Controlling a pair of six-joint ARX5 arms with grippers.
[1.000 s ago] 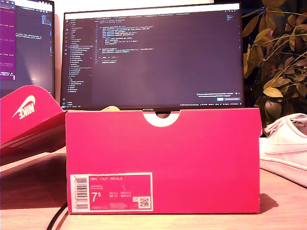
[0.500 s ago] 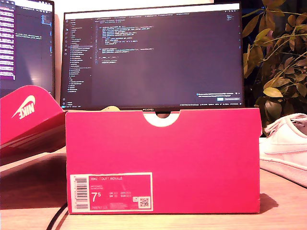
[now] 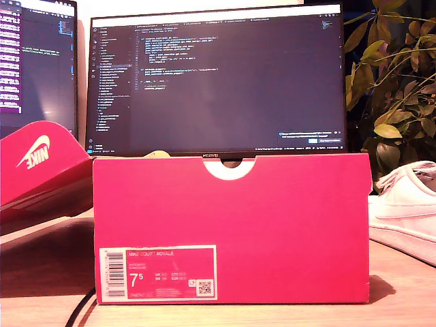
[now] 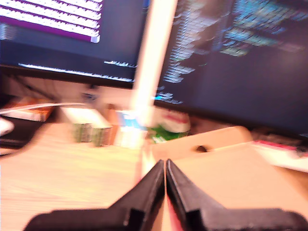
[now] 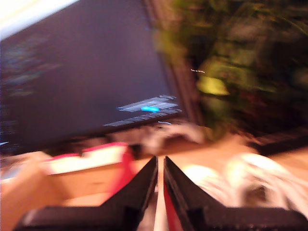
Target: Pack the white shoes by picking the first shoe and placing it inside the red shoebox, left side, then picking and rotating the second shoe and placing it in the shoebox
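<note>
1. Shoebox first: the red shoebox (image 3: 231, 228) stands on the wooden table (image 3: 402, 286), close to the table's front edge, and shows its short end wall to the exterior view. This wall has a half-round notch in its top edge and a white size label (image 3: 158, 272) near its lower corner at the exterior view's left. The long axis of the box seems to run away from the camera, toward the monitor (image 3: 216, 82) behind it.
2. One white shoe (image 3: 407, 211) lies on the table just beside the box, at the exterior view's right. The edge of the picture cuts it, so I cannot tell where its toe points.
3. The red lid (image 3: 41, 163) with a white logo leans at the exterior view's left of the box.
4. My first gripper (image 4: 165, 168) has its fingers pressed together with nothing between them. Its view is blurred; it looks toward two screens and some small items on the table.
5. My second gripper (image 5: 160, 166) also has its fingers almost pressed together, only a thin slit between, holding nothing. Its blurred view shows white shoes (image 5: 236, 180) on the table ahead, a plant (image 5: 231, 62) and the monitor.
</note>
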